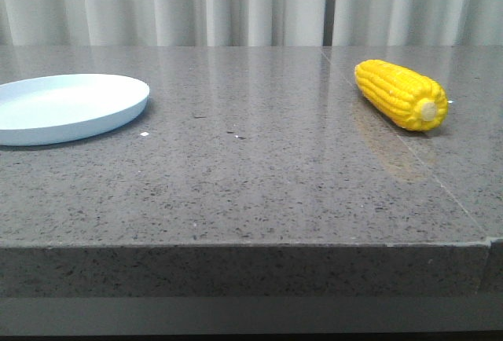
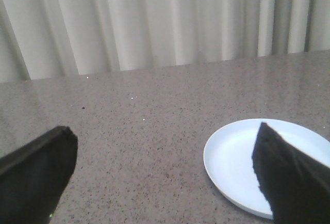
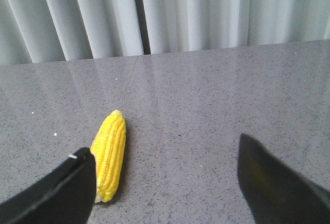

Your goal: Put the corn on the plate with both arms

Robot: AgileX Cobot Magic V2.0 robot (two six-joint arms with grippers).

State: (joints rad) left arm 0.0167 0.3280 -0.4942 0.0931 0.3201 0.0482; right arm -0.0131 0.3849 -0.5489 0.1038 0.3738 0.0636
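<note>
Pleated pale curtains (image 1: 251, 3) behind a speckled grey stone table (image 1: 251, 184), smooth round pale blue plate (image 1: 67, 107) far left, knobbly yellow corn (image 1: 401, 94) lying far right, pale stem end nearest, left gripper (image 2: 165, 182) and right gripper (image 3: 165, 188) both spread apart, empty

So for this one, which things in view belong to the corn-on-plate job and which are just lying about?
Part of the job:
- corn, lying on the table, untouched
- plate, empty
- left gripper, fingers apart
- right gripper, fingers apart

Just there:
- grey stone table
- pale curtain
</note>
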